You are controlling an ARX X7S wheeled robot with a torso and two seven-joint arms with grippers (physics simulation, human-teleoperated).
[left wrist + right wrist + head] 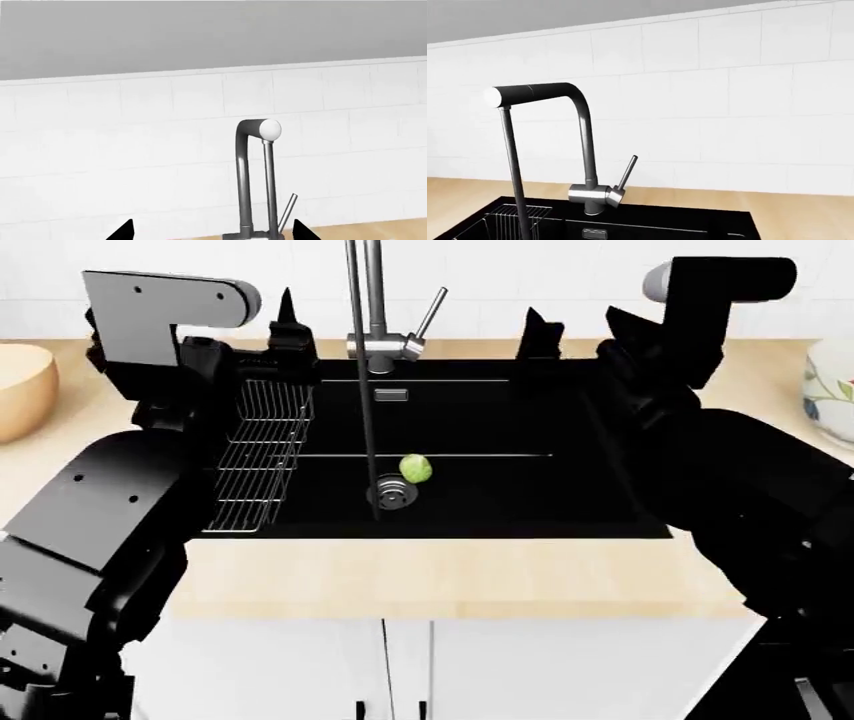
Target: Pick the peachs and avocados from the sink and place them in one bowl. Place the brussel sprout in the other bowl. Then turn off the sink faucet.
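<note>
Brussel sprout (415, 469) beside sink (561, 505) drain (391, 492)

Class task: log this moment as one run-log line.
sink: black rectangular basin | contents: yellow-green leafy sprout beside steel drain | steel tube faucet: running | hands: empty

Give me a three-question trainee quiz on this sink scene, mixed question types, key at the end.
1. True or false: the brussel sprout lies in the sink beside the drain.
2. Multiple choice: the wire rack sits at the sink's (a) left side in the head view, (b) right side, (c) middle.
3. Fill in: a stream of water runs down from the faucet spout, so the faucet is ____.

Key: 1 true; 2 a; 3 on
</note>
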